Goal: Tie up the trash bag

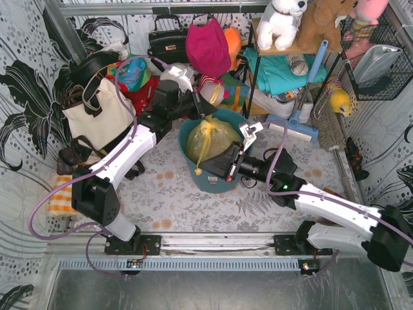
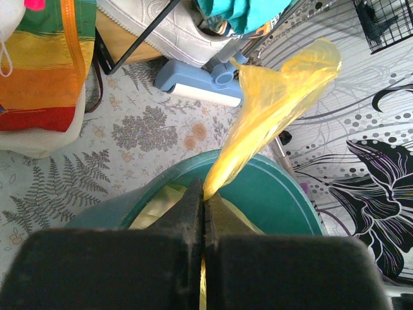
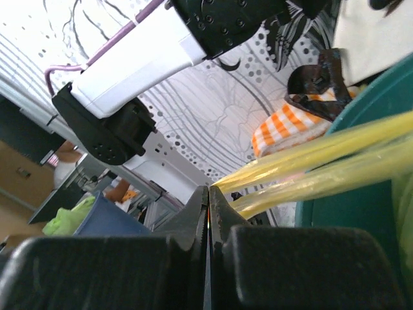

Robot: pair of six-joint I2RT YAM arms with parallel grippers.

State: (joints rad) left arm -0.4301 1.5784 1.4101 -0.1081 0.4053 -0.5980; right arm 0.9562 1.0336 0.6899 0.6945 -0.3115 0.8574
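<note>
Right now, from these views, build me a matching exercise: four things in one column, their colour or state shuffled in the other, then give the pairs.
1. trash bag
2. bucket
3. left tool
4. tote handbag

A. cream, with black straps
B. shut on a yellow flap
C. teal and round
D. yellow, sitting in the bucket

Pairs: 1-D, 2-C, 3-B, 4-A

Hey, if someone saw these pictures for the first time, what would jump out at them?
The yellow trash bag in the teal bucket in the middle, with both arms reaching to it. The left tool is shut on a raised flap of it, the right tool on two stretched strands. Behind is clutter: a cream tote left, plush toys upper right.
</note>
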